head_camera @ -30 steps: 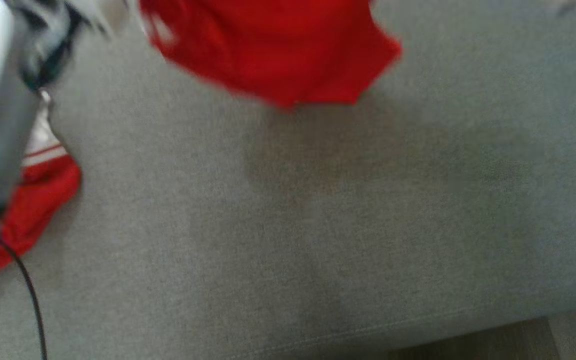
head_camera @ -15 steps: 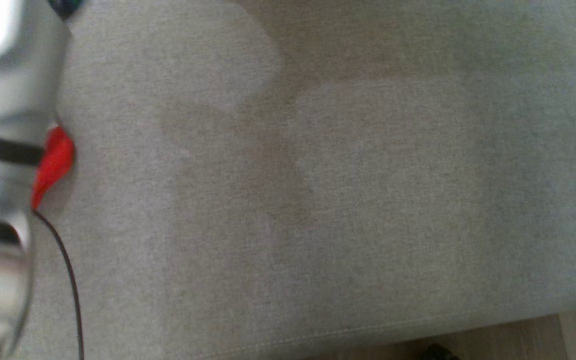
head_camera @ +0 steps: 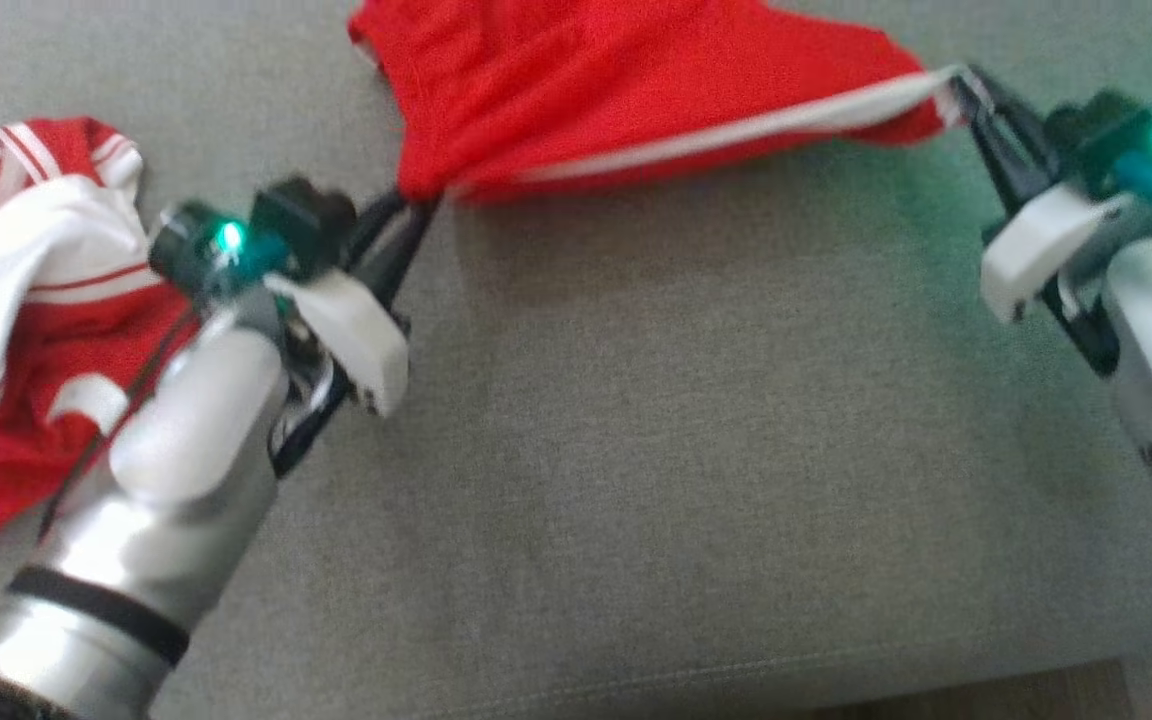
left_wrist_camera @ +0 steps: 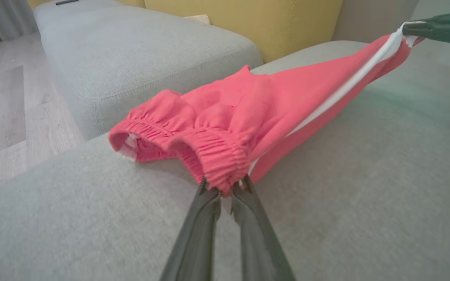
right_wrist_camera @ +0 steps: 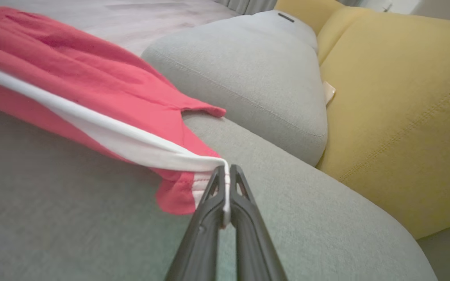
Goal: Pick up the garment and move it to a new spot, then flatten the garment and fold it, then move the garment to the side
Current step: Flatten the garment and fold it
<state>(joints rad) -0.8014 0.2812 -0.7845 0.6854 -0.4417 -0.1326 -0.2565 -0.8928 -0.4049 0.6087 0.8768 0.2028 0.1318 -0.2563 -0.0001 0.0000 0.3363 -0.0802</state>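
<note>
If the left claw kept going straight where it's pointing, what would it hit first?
The red shorts, bunched right ahead of the left claw, which grips their waistband. Beyond them, probably the grey sofa seat.

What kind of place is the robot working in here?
Probably a home living room: the left gripper and right gripper hold a red garment over a grey sofa seat, with yellow back cushions and a wood-look floor.

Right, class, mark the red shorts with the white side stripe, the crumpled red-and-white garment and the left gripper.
red shorts with the white side stripe [head_camera: 576, 90]: head view, red panel above the stripe.
crumpled red-and-white garment [head_camera: 36, 250]: head view, white fold.
left gripper [left_wrist_camera: 227, 187]: left wrist view, between fingertips at waistband.
</note>
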